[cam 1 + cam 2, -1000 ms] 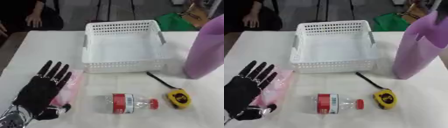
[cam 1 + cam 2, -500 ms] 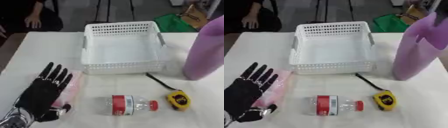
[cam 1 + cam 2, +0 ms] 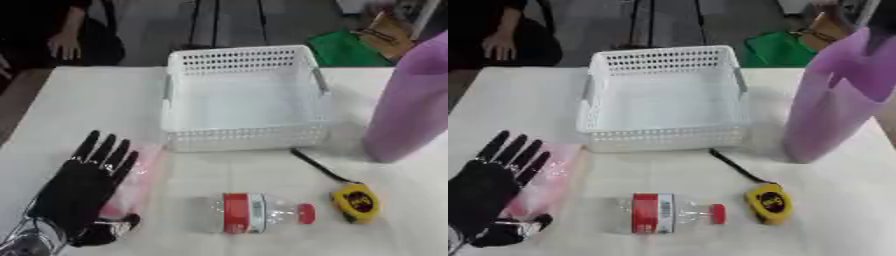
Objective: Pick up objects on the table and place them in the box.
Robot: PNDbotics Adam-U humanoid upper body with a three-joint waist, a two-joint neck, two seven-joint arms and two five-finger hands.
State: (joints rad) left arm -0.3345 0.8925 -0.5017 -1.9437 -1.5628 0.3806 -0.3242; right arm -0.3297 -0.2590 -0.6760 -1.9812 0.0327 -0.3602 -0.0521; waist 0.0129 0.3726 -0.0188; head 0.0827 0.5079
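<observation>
The left robot hand [image 3: 80, 192] lies released, fingers straight, over a pink packet [image 3: 140, 176] at the counter's [image 3: 96, 110] near left.

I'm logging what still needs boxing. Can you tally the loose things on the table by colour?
Pink packet under the left hand: 1
Clear bottle, red cap and label: 1
Yellow tape measure: 1
Purple tall container: 1
Total: 4; the white basket holds nothing.
</observation>
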